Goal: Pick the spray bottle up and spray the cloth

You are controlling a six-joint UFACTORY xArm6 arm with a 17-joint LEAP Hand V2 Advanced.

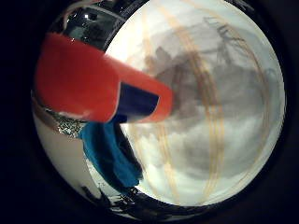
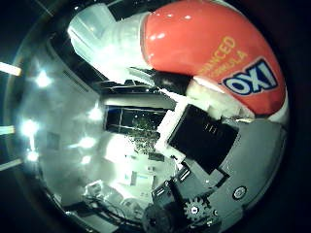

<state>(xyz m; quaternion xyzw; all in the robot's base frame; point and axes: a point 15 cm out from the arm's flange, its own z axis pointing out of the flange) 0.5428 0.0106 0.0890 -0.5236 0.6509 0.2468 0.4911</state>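
Note:
An orange spray bottle (image 1: 89, 79) with a dark blue band fills much of the little finger side view, close against the palm and above the table. The thumb side view shows its orange body (image 2: 204, 44) and its white spray head (image 2: 112, 39). My hand (image 2: 209, 146) shows black and white fingers curled against the bottle's lower part. A blue cloth (image 1: 112, 154) lies crumpled on the white table (image 1: 229, 149) below the bottle, away from it.
The bottle and hand cast a grey shadow (image 1: 192, 75) on the table. A small speckled object (image 1: 67, 124) sits near the table's edge beside the cloth. Bright ceiling lights (image 2: 44, 80) and room fittings show past the hand.

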